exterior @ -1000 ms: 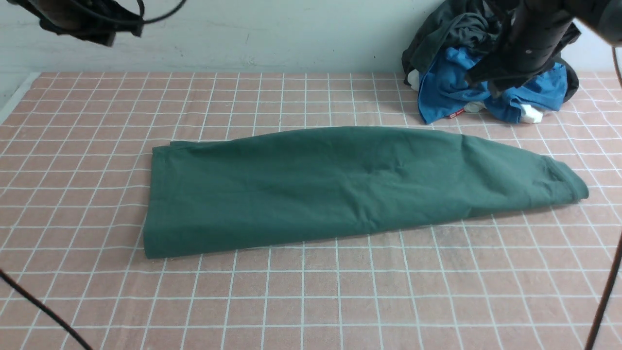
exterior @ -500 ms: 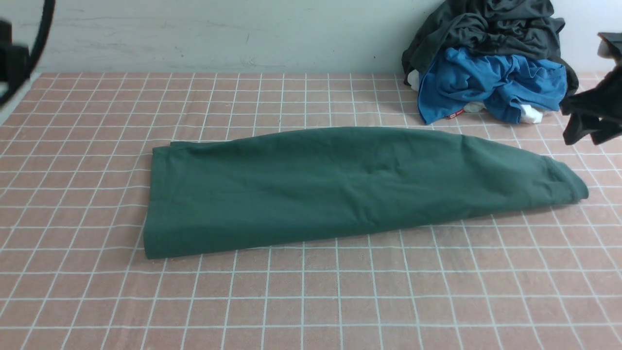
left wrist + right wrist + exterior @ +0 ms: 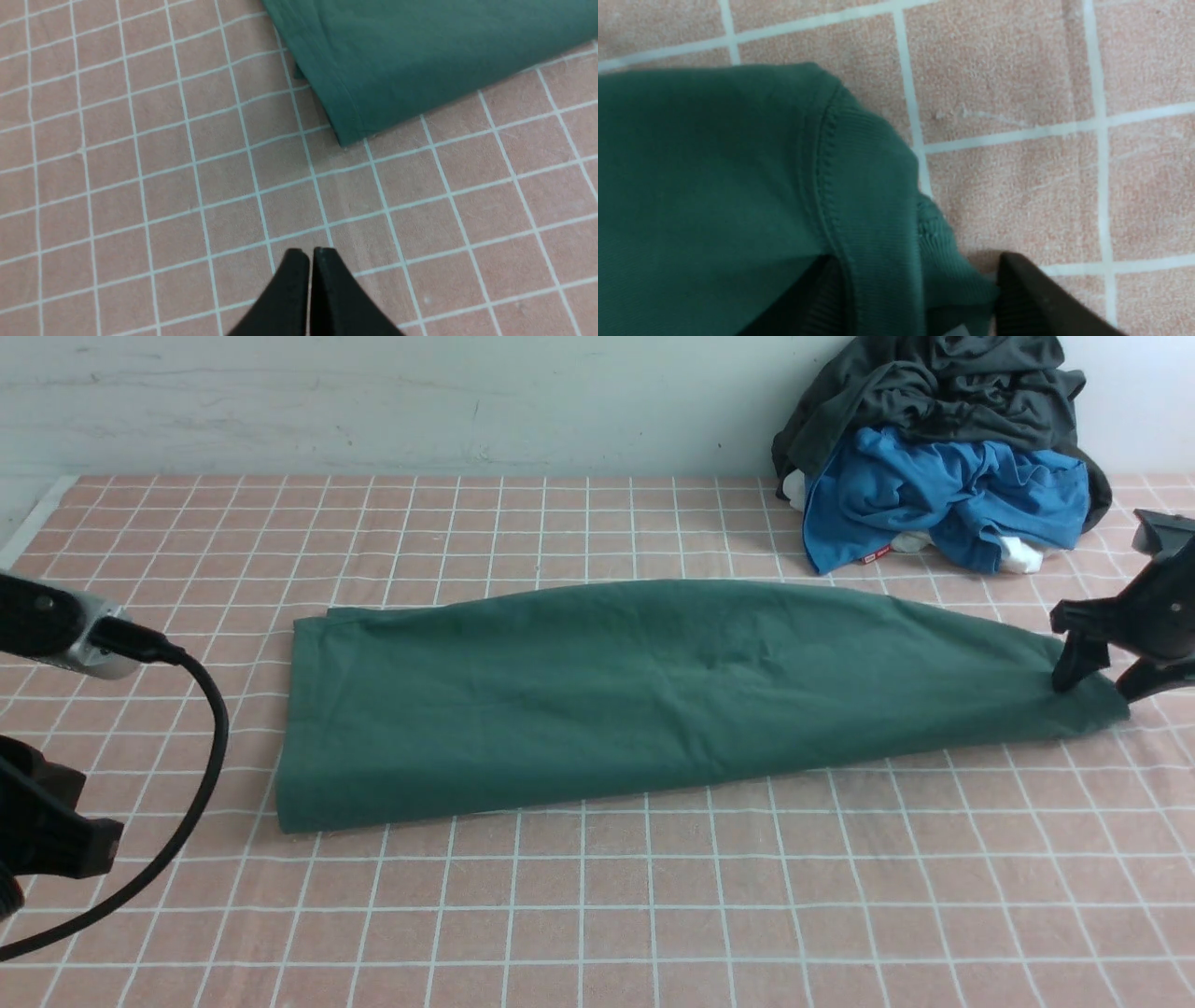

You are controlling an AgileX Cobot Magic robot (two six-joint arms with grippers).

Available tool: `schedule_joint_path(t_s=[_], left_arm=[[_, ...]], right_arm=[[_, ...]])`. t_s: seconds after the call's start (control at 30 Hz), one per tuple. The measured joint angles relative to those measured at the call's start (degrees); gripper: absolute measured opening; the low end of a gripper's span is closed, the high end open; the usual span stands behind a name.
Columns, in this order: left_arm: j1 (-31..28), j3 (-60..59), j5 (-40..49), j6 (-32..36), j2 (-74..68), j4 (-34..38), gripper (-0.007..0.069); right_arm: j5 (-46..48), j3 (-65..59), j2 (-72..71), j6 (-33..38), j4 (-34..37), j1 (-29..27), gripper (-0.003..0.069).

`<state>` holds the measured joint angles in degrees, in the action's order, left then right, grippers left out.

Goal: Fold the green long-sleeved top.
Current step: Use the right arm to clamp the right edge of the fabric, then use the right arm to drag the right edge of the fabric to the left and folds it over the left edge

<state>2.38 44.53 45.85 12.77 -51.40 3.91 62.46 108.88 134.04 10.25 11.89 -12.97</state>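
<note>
Right tool (image 3: 1099, 687) is down at the narrow ribbed end of the green long-sleeved top (image 3: 653, 691), close to the table's (image 3: 597, 915) right edge. Its jaws are spread wide. One finger (image 3: 1041, 298) is on the bare table just beside the ribbing and the other is partly hidden by cloth, so the ribbed edge sits between them, not pinched as far as I can see.

Left tool (image 3: 310, 255) is closed tight with nothing in it, over bare table near the top's near-left corner and apart from it.

The top lies flat across the middle of the table, folded into one long band, wide end toward the left edge. A blue garment (image 3: 934, 490) and a dark grey garment (image 3: 934, 383) are heaped in the far right corner.
</note>
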Motion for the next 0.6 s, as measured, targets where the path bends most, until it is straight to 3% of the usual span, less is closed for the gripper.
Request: schedule_joint_path(t_s=[0.17,0.3,0.47,0.6], left_arm=[[0.0,0.0,-2.56,0.0,0.0,-1.11,-0.0008],[0.0,0.0,-2.64,0.0,0.0,-1.48,-0.0008],[0.0,0.0,-2.64,-0.29,0.0,-1.41,-0.0008],[0.0,0.0,-3.2,-1.42,0.0,0.61,-0.0008]], right_arm=[[1.45,-0.36,-1.12,2.47,1.42,0.0,0.0064],[2.79,-0.64,-5.06,2.94,0.07,-0.33,0.0047],[4.65,-0.69,-13.88,1.18,-11.5,-1.53,0.0046],[6.66,-0.69,-18.8,-3.11,-15.54,-2.25,0.0046]])
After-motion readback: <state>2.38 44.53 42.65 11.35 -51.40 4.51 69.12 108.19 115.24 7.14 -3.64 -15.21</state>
